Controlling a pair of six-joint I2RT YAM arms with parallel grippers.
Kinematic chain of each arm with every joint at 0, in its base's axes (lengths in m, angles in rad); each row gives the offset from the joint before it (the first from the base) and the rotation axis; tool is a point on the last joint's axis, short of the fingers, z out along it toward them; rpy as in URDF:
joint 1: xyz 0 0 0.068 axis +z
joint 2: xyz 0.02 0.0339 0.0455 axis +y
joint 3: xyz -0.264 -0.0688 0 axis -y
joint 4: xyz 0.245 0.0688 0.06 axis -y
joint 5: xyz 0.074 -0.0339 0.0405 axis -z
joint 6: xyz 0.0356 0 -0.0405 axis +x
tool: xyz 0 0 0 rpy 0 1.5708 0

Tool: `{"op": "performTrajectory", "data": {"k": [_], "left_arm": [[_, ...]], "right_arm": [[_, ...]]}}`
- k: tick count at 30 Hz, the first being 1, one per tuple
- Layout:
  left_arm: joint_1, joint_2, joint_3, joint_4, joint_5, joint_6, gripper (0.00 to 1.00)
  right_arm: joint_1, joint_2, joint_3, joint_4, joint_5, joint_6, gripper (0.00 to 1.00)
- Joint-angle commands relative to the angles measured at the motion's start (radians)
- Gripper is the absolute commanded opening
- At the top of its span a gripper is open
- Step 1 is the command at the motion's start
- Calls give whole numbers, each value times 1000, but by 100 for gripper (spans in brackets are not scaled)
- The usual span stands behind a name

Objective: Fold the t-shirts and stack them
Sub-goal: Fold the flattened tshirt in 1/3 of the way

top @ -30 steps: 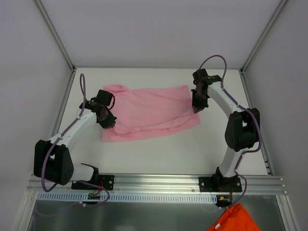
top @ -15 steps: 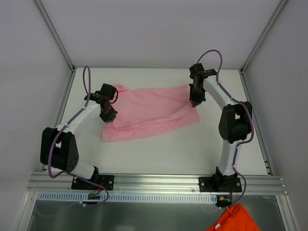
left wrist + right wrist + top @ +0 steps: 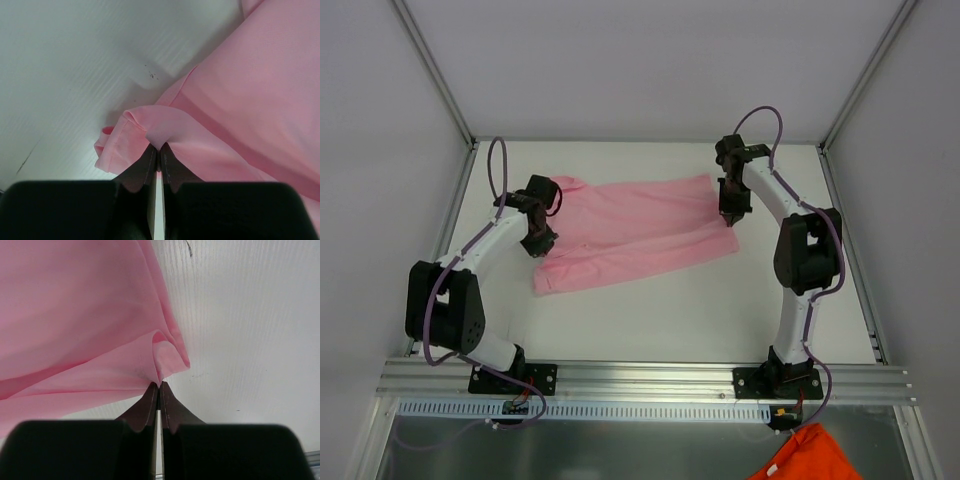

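Note:
A plain light pink t-shirt (image 3: 630, 235) lies spread across the white table (image 3: 650, 320), partly folded over itself. My left gripper (image 3: 539, 243) is shut on the shirt's left edge; in the left wrist view the closed jaws (image 3: 158, 150) pinch a fold of pink fabric (image 3: 235, 105) just above the table. My right gripper (image 3: 729, 217) is shut on the shirt's right edge; in the right wrist view the closed jaws (image 3: 159, 386) pinch a bunched corner of pink fabric (image 3: 75, 305). Both held edges are lifted a little.
An orange cloth (image 3: 802, 456) lies below the table's front rail at the bottom right. Grey walls and metal frame posts (image 3: 435, 90) enclose the table at the back and sides. The aluminium rail (image 3: 640, 385) runs along the near edge.
Both grippers have moved toward the back of the table, carrying the shirt's edges with them. The shirt's front fold has shifted back and flattened a little.

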Motion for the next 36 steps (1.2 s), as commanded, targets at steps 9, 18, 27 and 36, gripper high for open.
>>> {"op": "performTrajectory", "data": {"k": [9,18,27,36], "left_arm": [[26,57,68,-29,-76,17,0],[27,126,172,22,-34,60,0],[27,289,349,-1,0,118,0],[27,355,355,-9,1,131,0]], "right_arm": [[-6,7,46,-30,56,-3,1],[-4,18,46,-27,51,8,1],[-4,15,48,-30,48,8,1],[-4,19,62,-44,54,2,1]]}}
